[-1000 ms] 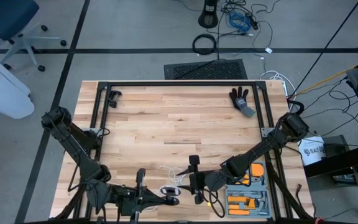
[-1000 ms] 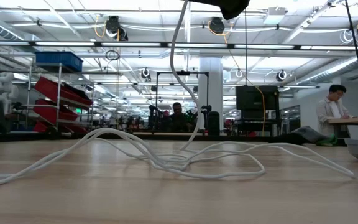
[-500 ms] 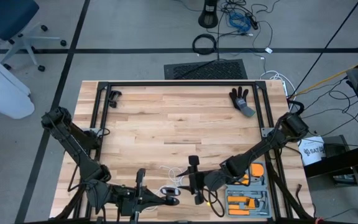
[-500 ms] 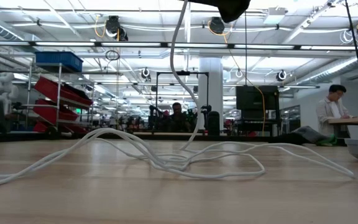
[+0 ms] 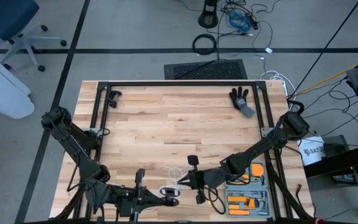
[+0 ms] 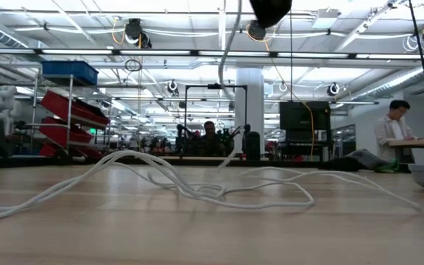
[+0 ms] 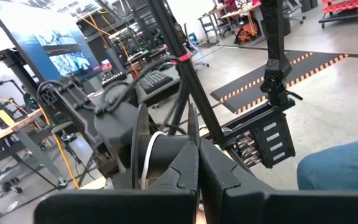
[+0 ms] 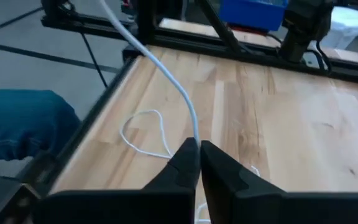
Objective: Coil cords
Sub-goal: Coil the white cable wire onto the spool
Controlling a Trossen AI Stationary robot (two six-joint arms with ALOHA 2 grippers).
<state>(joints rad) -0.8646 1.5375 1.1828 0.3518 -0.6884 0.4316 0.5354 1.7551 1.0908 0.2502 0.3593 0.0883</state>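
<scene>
Right gripper (image 8: 198, 149) has pinched the white cord (image 8: 178, 87), jaws pressed together on it.

Left gripper (image 7: 197, 163) sits at the near table edge, jaws shut on the black reel (image 7: 143, 144). Past that, loose cord sprawls in loops over the table (image 5: 179, 118). My worry: pull too fast and those loops snag into a knot, or the thin cord slips out of the pinch.

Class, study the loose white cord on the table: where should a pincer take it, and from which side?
Take the white cord on the raised stretch, not the flat tangled loops. Come from the right, tilted slightly down, fingers either side; the right pincer is shut on it this way.
</scene>
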